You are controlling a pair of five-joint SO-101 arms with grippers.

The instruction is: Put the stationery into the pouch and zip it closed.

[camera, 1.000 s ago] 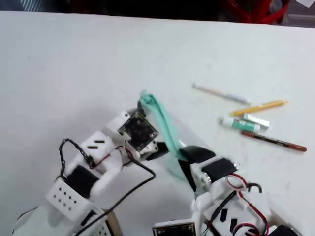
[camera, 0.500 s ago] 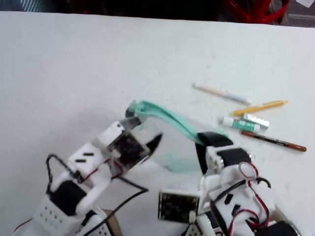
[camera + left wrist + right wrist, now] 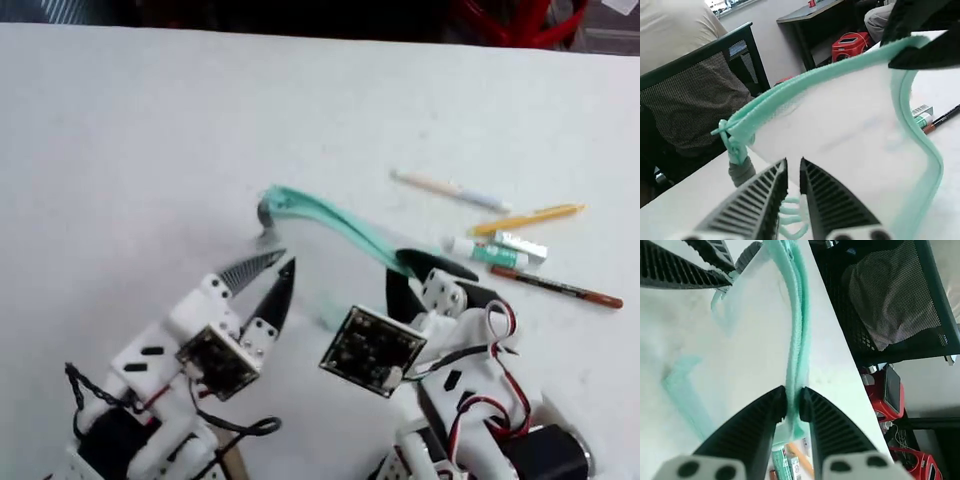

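Pouch (image 3: 330, 222): clear sides with a mint-green zip band, held up off the table (image 3: 150, 130), one end hanging free.
Right gripper (image 3: 792, 392): clamped on the zip band at the end nearest the stationery.
Left gripper (image 3: 793, 166): fingers parted by a narrow gap with nothing between them, just short of the free end.
Stationery (image 3: 495, 250): pens, a pencil and a white-and-green tube lie loose on the table beside the pouch.
Handling: probably light and floppy. The film sides look slick and likely to sag, so the stitched band should be the firmer hold.
Where to grip: the band beside the zip pull (image 3: 732, 142), opposite the right gripper, to stretch the mouth.
Zip: whether it is open cannot be told.
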